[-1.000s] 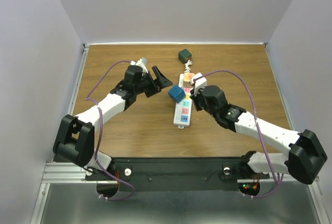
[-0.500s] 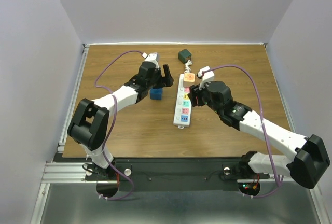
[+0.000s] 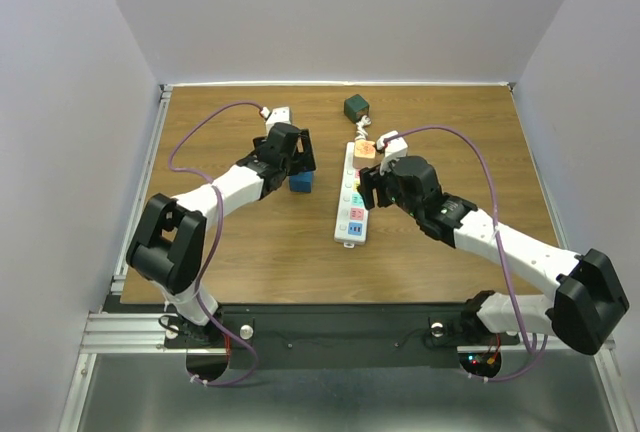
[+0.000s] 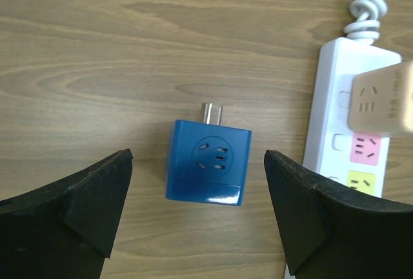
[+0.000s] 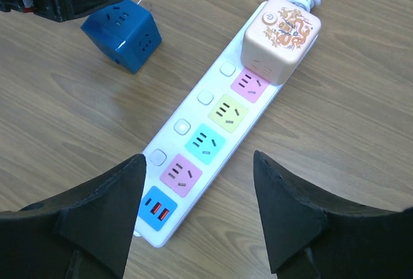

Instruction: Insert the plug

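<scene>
Your left arm [image 3: 222, 192], left of centre in the top view, and your right arm [image 3: 512, 254], at lower right, share one build: glossy white moulded link shells between bulky matte black joint housings. A thin purple cable [image 3: 187, 135] loops off the left arm at upper left; a second purple cable [image 3: 470, 149] arcs over the right arm. The left wrist carries a small white connector block [image 3: 281, 114]. A black crossbar [image 3: 330, 330] runs along the bottom, bearing two round silver fasteners [image 3: 437, 328]. Small red and green indicator lights [image 3: 480, 360] glow at lower right. In the wrist views, matte black wedge-shaped fingers [image 4: 84, 208] fill the lower corners, their faces faceted.
</scene>
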